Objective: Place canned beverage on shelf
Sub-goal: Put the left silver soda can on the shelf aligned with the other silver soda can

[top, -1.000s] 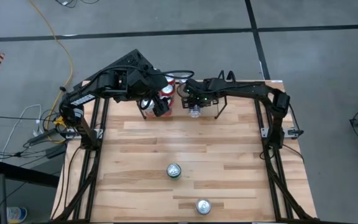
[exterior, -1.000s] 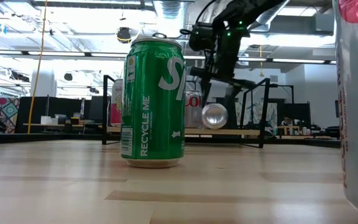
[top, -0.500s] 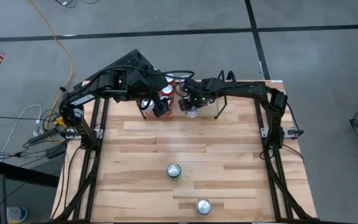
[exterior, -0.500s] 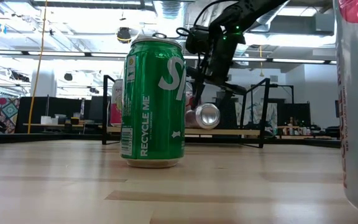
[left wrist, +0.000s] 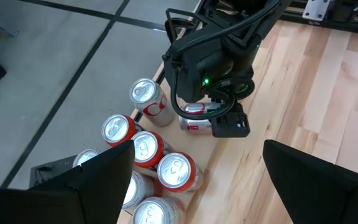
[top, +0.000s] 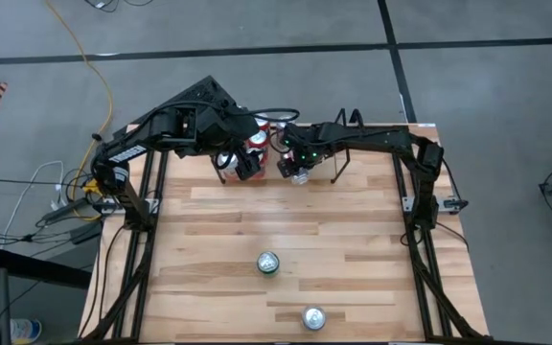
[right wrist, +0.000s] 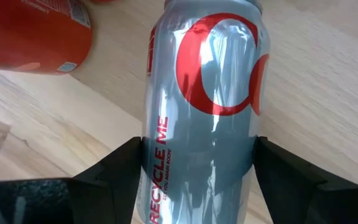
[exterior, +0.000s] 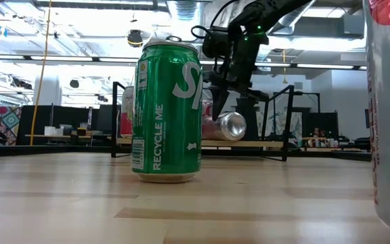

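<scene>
My right gripper (top: pixel 295 168) is shut on a silver can with red lettering (right wrist: pixel 204 93) at the far edge, beside the row of upright red and silver cans (left wrist: pixel 148 149) on the shelf (exterior: pixel 269 144). The can lies on its side (exterior: pixel 227 127). My left gripper (top: pixel 245 165) hovers open above the row, with nothing between its fingers (left wrist: pixel 197 158). A green can (exterior: pixel 168 112) and a silver can (top: pixel 312 317) stand upright on the table's near half. My right gripper pinches the silver can's round side wall (right wrist: pixel 157 155) about mid-length between its two fingers. The fingers (right wrist: pixel 120 168) come steeply from above and lie across the can. The can lies nearly level, slightly tilted; whether it touches the wood below I cannot tell.
The shelf's upright wire loops (exterior: pixel 117 118) stand at its ends along the far edge. A red can (right wrist: pixel 30 31) stands close by the held one. A black tubular frame (top: pixel 420 240) runs along the table's sides. Bare wood (top: pixel 286 216) lies between the shelf and the two near cans.
My right gripper has rolled its wrist and sunk slightly, edging toward the table's near edge. The silver can has swung with it: its end faced the near edge before and now points aslant, with more of its side showing.
</scene>
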`<state>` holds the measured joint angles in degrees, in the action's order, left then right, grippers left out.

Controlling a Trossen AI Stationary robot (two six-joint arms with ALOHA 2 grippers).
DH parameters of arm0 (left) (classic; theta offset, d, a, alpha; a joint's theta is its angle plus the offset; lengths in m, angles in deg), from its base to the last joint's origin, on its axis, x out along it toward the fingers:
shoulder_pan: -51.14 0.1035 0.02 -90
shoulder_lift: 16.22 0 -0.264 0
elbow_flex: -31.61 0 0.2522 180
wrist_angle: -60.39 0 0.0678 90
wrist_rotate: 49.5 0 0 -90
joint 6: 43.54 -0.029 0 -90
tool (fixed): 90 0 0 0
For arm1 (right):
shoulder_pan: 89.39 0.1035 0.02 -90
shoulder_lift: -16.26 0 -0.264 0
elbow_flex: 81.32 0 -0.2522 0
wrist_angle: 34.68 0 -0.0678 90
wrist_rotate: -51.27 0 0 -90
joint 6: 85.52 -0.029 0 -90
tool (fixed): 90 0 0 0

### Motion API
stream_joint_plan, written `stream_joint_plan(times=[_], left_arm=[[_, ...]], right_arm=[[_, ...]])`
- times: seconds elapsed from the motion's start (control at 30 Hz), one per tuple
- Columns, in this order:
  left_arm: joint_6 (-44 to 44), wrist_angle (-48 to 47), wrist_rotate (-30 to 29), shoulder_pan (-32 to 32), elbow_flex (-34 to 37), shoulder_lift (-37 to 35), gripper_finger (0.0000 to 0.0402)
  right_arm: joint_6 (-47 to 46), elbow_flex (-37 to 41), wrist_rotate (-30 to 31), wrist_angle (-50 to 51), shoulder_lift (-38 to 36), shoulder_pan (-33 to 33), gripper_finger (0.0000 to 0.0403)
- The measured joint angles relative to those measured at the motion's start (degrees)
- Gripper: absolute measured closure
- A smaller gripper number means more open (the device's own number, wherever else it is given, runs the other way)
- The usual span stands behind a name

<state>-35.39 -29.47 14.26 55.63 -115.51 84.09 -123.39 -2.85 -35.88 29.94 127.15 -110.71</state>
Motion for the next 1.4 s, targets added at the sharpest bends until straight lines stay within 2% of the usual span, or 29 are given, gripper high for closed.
stream_joint_plan(times=[0.13,0.33,0.67,0.83,0.93,1.0,1.1,1.23,1.4], left_arm=[[0.0,0.02,0.0,0.0,0.0,0.0,0.0061],[0.0,0.02,-0.06,0.0,0.0,0.0,0.0061],[0.3,-0.26,-3.93,0.0,0.0,-2.7,0.0061],[0.52,-0.28,-5.77,0.0,0.0,-4.64,0.0061],[0.55,-0.3,-6.01,0.0,-0.02,-4.94,0.0061],[0.47,-0.49,-5.96,-0.01,-0.02,-4.83,0.0061],[-0.07,-0.52,-5.95,0.0,-0.02,-4.76,0.0061],[-0.06,-0.52,-5.68,-0.01,-0.02,-4.67,0.0061],[0.11,-0.52,-5.64,0.0,-0.02,-4.61,0.0061]], right_arm=[[0.0,0.02,0.0,0.08,0.0,0.12,0.0143],[0.85,0.05,0.89,-0.38,-0.18,0.95,0.0198],[0.82,1.03,12.05,-2.3,-5.66,5.0,0.0245],[-0.89,5.48,11.74,-3.05,-8.33,5.93,0.0283],[0.72,5.9,10.17,-2.46,-8.87,6.44,0.0288],[3.25,5.33,8.59,-2.03,-9.61,6.35,0.0279],[6.67,3.41,8.88,-2.43,-11.61,6.64,0.0244],[8.16,1.02,9.38,-3.11,-13.53,4.69,0.0173],[7.48,-0.61,9.22,-3.09,-12.51,1.27,0.0091]])
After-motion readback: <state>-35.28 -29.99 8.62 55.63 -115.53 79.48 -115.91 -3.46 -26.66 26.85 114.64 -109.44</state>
